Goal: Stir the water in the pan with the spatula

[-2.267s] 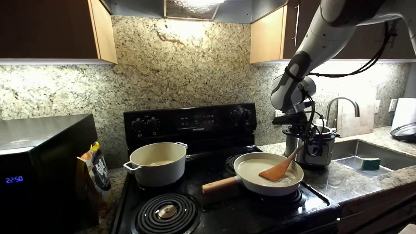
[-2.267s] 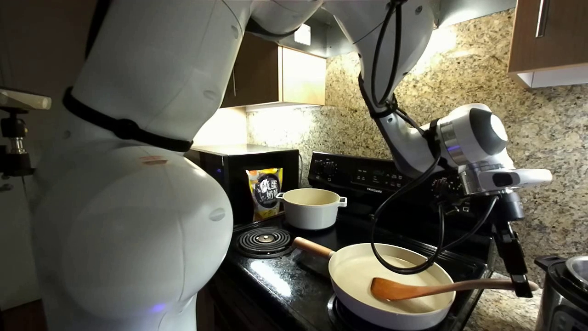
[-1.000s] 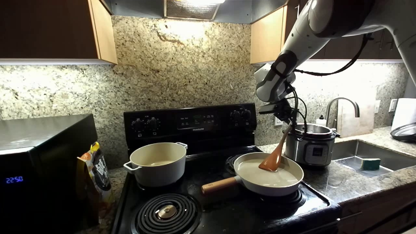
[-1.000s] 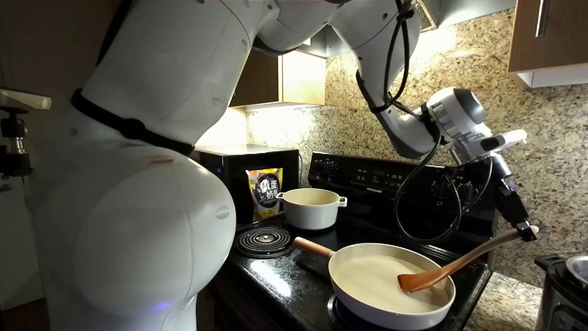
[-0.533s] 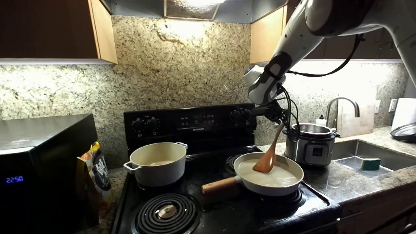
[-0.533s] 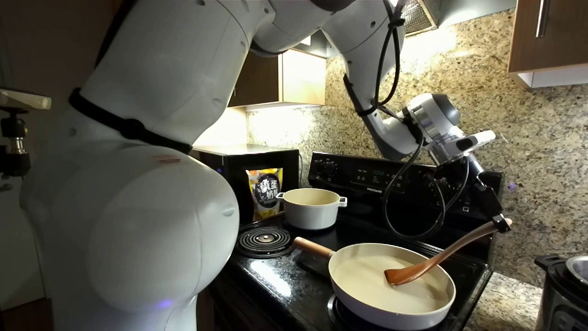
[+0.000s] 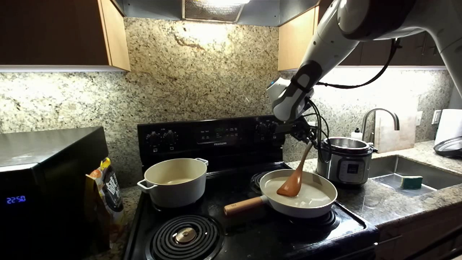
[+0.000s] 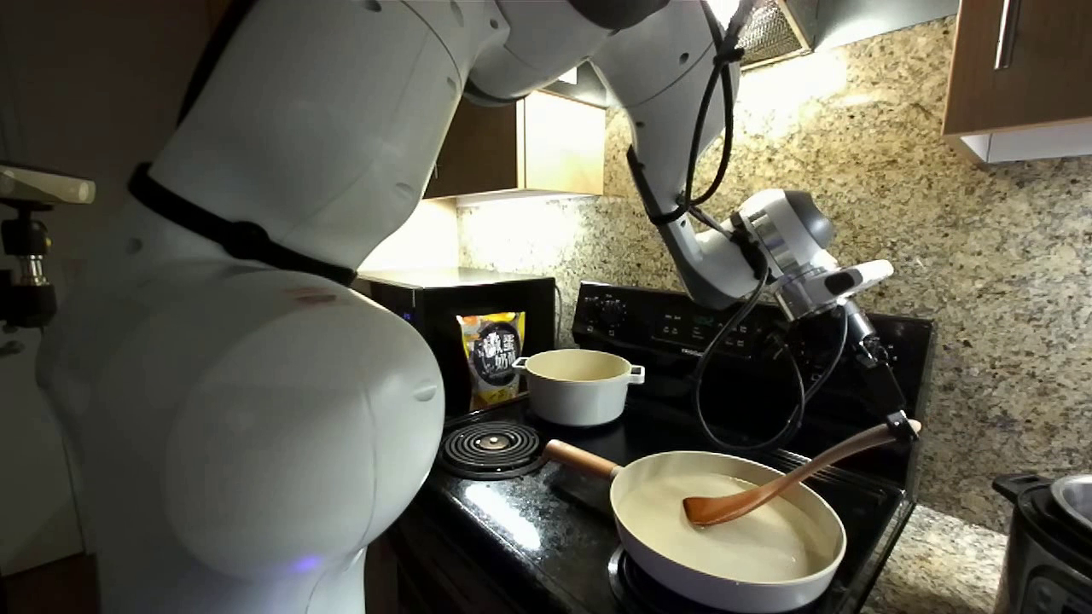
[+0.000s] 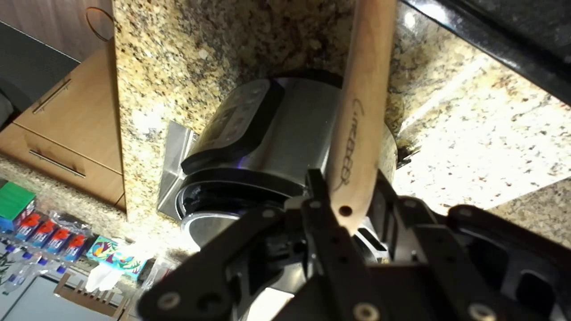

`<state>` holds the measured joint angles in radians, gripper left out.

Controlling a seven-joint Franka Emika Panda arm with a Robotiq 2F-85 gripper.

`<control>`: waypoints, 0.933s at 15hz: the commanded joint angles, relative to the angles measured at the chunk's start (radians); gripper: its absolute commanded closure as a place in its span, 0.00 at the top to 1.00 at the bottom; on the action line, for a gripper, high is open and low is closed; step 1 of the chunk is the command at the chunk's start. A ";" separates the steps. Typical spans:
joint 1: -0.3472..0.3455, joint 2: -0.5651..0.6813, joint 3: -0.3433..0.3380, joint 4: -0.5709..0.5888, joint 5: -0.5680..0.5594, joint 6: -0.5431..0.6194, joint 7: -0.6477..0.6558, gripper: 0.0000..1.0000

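My claw pinches the spatula by the holed end of its handle. From the claw the spatula slants down, blade at the water in the pan. The pan sits lower than the claw, its own handle pointing away from it. How deep the blade's edge goes, I cannot make out. I take this for mid-stir.

What could go wrong, as I judge it: the grip is so near the handle's end that drag along the pan floor could twist the spatula in the claw. If I drive the claw too low, the blade may jam and push the pan across the stove. Sweep too fast and water could slop over the rim. The spatula's handle passes over the rim on the claw's side; touching or just clear, I cannot tell, but dipping the claw there would likely lever the blade up. The cooker stands near the claw and lower, on the side away from the pan's handle; a wide swing that way risks a knock.

Tally: one spatula, one pan, one cooker. One pot, well apart from the claw, past the pan. One printed bag, farther off again. One sponge, beyond the cooker. One coil burner in full sight; others partly hidden.
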<state>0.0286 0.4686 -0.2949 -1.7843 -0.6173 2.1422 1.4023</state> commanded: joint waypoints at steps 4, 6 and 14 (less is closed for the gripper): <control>0.009 -0.075 0.024 -0.152 -0.068 0.019 0.076 0.08; -0.001 -0.088 0.025 -0.184 -0.062 0.021 0.095 0.08; -0.059 -0.118 0.010 -0.254 -0.040 0.032 0.125 0.08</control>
<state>0.0002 0.3997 -0.2873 -1.9789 -0.6490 2.1443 1.4957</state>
